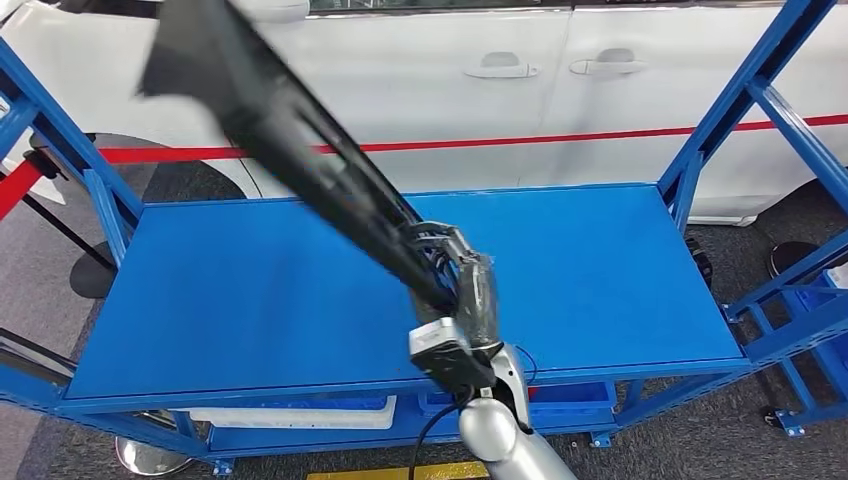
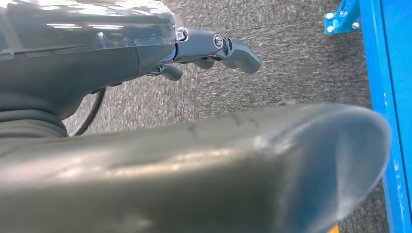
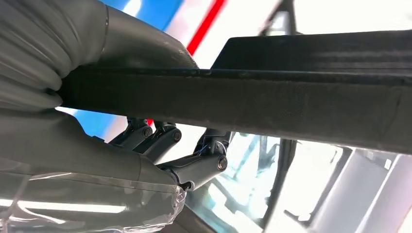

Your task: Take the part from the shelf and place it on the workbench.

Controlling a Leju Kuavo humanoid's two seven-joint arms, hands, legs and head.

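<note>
Long, narrow black part (image 1: 290, 140), ribbed, tilted up-left over blue workbench (image 1: 250, 290); gripped in right hand (image 1: 465, 285). Left hand (image 2: 214, 51) w/ nothing held, fingers loosely spread.

We see the part (image 1: 300, 150) as matt black plastic, and the desk (image 1: 250, 290) as smooth blue-painted metal. The floor (image 2: 291, 73) looks like rough grey carpet, the car (image 1: 420, 90) glossy white.
</note>
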